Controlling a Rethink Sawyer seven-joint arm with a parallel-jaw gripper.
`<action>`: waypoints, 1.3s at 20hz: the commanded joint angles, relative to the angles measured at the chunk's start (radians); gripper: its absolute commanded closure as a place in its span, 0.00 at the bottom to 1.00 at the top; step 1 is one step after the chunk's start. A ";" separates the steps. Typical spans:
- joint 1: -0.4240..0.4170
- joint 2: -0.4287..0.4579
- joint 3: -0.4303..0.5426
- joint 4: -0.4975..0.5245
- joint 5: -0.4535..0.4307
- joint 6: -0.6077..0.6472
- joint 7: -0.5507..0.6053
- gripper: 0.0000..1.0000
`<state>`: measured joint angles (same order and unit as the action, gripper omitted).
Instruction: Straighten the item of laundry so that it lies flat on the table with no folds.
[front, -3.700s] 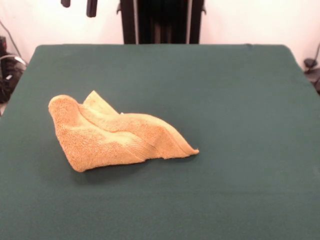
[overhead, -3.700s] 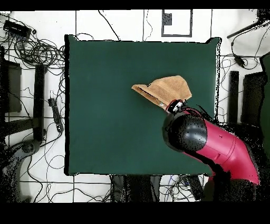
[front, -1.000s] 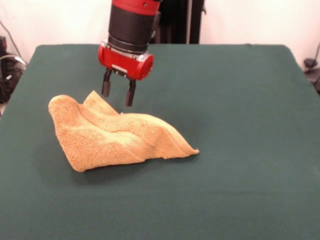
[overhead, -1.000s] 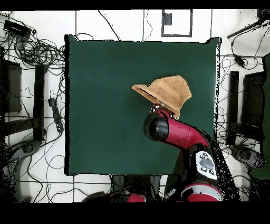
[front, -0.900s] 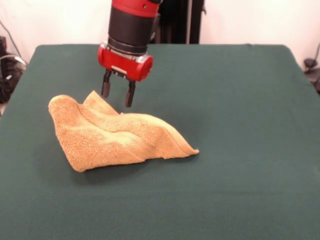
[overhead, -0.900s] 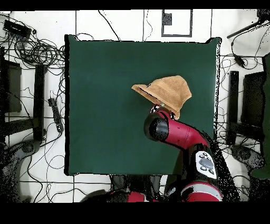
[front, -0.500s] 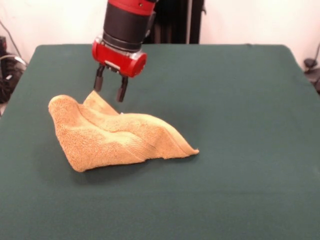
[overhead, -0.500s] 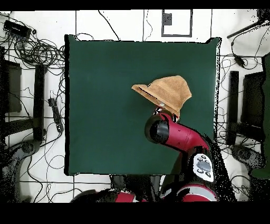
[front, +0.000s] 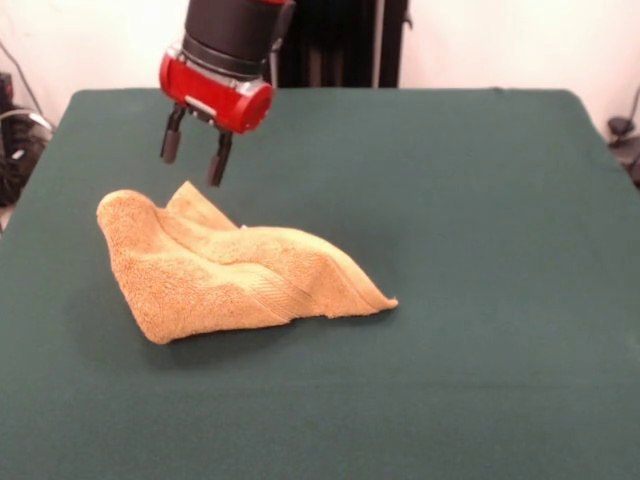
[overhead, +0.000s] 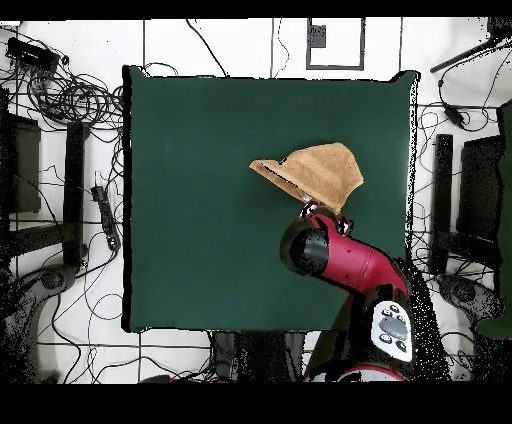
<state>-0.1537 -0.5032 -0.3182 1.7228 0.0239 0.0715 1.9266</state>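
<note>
The orange-tan towel (front: 225, 268) lies crumpled and folded on the dark green table (front: 480, 200), left of the middle in the front view. One corner sticks up at its far side and a point runs out to the right. In the overhead view the towel (overhead: 318, 172) lies right of centre. My gripper (front: 192, 162) hangs open and empty in the air just above and behind the towel's raised far corner, its two black fingers pointing down. In the overhead view the red arm (overhead: 345, 262) hides the gripper at the towel's near edge.
Cables and black stands (overhead: 75, 160) lie on the floor around the table in the overhead view. The robot's black pedestal (front: 330, 40) stands at the table's far edge.
The gripper came down into view from the top, then moved left and slightly up along the towel's far side. It has stayed open. The towel has not moved.
</note>
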 joint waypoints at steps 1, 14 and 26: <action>-0.002 0.091 0.076 -0.003 0.054 -0.085 0.211 0.00; -0.044 0.192 0.118 -0.052 0.069 -0.169 0.200 0.00; -0.001 0.172 0.084 -0.014 0.112 -0.156 0.227 0.00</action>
<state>-0.2011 -0.3343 -0.3154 1.7111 0.0547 -0.0722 1.9266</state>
